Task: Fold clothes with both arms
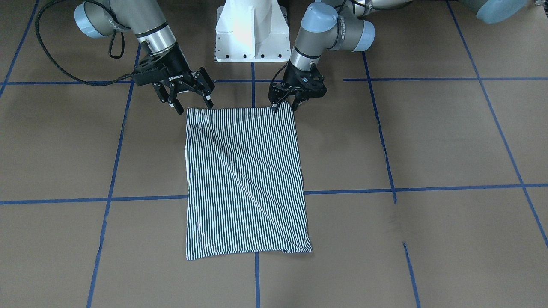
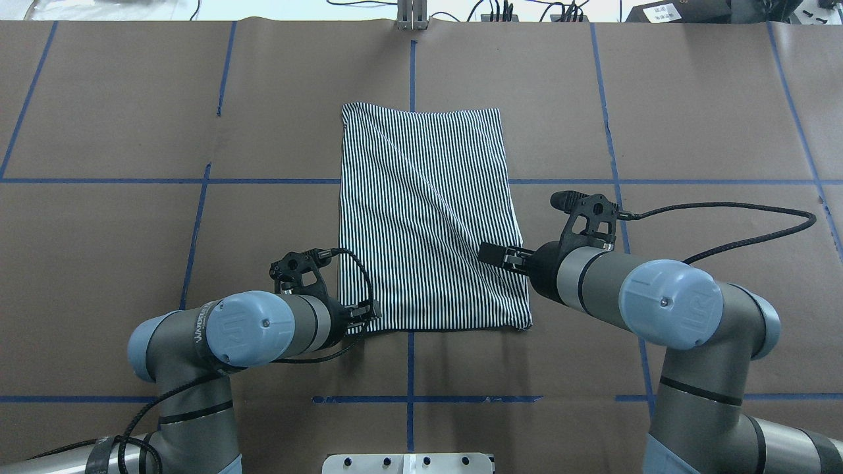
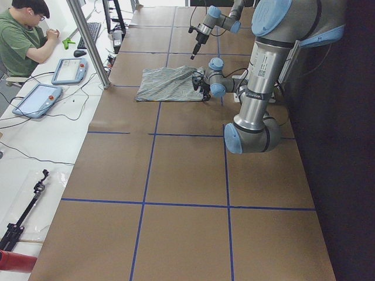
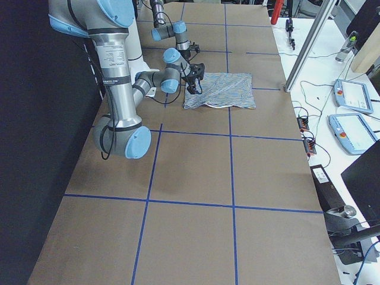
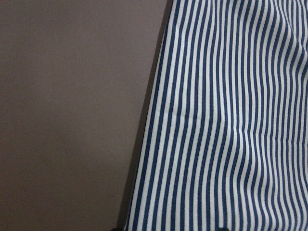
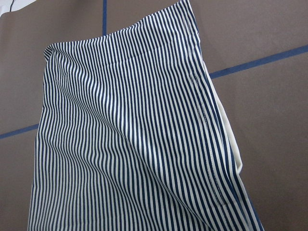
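Soft, even light falls from above; the brown desk (image 1: 428,141) looks evenly matte. The white pedestal (image 1: 252,30) blows out at 12 o'clock in the front-facing view. The shirt (image 1: 244,179) casts only a thin shadow at its edges. The left wrist view is slightly blurred, the right sharper. Side views go black at 3 and 9 o'clock.
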Robot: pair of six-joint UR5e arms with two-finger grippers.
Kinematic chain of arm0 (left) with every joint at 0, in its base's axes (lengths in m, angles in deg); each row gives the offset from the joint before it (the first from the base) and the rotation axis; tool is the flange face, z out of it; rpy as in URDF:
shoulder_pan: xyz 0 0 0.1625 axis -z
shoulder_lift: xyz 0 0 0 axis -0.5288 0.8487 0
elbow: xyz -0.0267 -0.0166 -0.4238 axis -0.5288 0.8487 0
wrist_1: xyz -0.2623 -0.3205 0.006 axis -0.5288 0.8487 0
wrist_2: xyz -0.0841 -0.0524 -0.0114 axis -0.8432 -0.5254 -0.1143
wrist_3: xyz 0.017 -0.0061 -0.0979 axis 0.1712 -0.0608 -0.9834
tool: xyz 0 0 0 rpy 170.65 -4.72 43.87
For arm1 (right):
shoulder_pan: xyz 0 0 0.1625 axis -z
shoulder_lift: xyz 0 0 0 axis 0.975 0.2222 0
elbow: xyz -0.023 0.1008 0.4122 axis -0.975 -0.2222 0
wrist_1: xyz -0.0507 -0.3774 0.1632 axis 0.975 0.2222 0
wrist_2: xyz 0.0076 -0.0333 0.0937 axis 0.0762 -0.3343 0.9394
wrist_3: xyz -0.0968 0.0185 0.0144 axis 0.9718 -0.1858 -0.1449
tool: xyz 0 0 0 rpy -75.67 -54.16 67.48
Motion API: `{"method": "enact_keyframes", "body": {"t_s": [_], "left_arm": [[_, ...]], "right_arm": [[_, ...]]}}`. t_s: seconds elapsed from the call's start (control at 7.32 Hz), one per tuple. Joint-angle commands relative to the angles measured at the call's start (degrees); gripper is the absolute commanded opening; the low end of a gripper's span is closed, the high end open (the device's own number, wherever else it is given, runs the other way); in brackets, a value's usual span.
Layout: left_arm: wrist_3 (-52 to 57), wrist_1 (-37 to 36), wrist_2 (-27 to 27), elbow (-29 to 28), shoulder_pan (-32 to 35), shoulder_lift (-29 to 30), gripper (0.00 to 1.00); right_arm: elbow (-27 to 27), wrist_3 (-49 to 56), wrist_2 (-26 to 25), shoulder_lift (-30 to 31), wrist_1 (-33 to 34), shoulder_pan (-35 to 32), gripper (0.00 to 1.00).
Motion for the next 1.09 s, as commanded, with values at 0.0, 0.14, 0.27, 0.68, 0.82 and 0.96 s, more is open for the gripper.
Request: {"method": "enact_keyframes", "body": {"t_s": [0.0, 0.14, 0.27, 0.68, 0.82, 0.96], "left_arm": [[0.0, 0.0, 0.0, 0.0, -0.35, -0.08, 0.69], [-0.08, 0.0, 0.09, 0.0, -0.44, -0.08, 0.56], [0.0, 0.0, 0.09, 0.0, -0.44, -0.08, 0.24], [0.35, 0.0, 0.09, 0.88, -0.36, -0.35, 0.0], [0.44, 0.0, 0.09, 0.97, -0.36, -0.35, 0.0], [0.44, 0.0, 0.09, 1.14, -0.36, -0.17, 0.0]], "right_arm": [[-0.08, 0.0, 0.0, 0.0, 0.0, -0.02, 1.0], [-0.09, 0.0, 0.0, 0.0, 0.0, -0.02, 1.0], [-0.09, 0.0, 0.0, 0.0, 0.0, 0.07, 1.0], [-0.17, -0.09, 0.0, 0.0, 0.09, 0.07, 1.0], [-0.61, -3.39, -0.09, -0.35, 0.17, 0.41, 0.99], [-0.79, -8.56, -0.35, -2.01, 1.39, 0.51, 0.95]]}}
